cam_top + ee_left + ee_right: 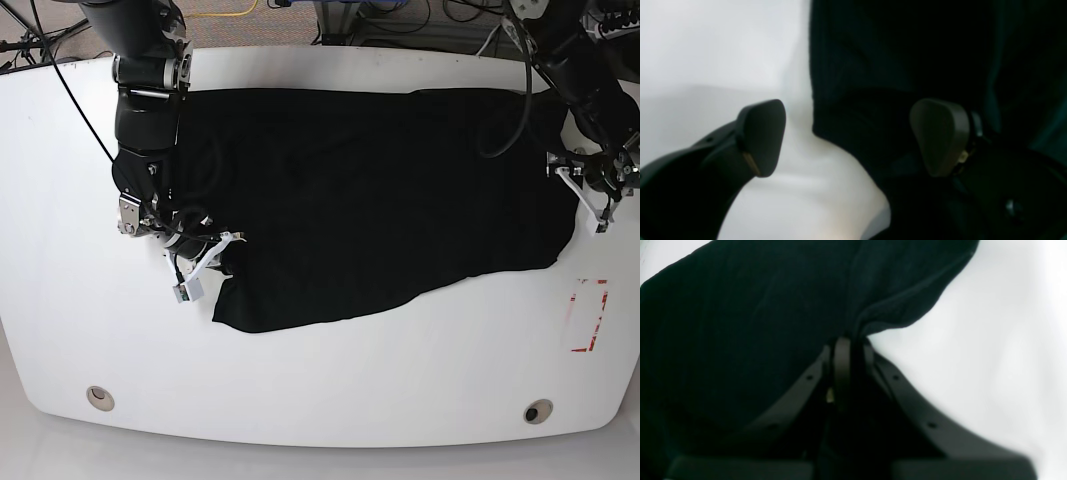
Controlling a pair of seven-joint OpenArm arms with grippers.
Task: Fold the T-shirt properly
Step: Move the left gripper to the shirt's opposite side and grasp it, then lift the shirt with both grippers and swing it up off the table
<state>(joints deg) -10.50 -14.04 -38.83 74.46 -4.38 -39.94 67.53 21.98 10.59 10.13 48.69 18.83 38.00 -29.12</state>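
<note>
1. T-shirt [380, 200] spread black side up across the white surface [330, 390], reaching from the right tool [222, 262] over to the left tool [578, 192].
2. Right tool pinched tight on a raised ridge of the cloth's edge (fabric bunched between the closed fingers [842, 366] in the right wrist view), bare surface on one side of it, dark cloth on the other.
3. Left tool [853, 136] spread wide, one finger over bare surface, the other over the T-shirt's rim; cloth edge [826, 100] lying in the gap, not gripped.
4. Red-marked rectangle [589, 317] on the surface, just beyond the left tool, apart from the hem.
</note>
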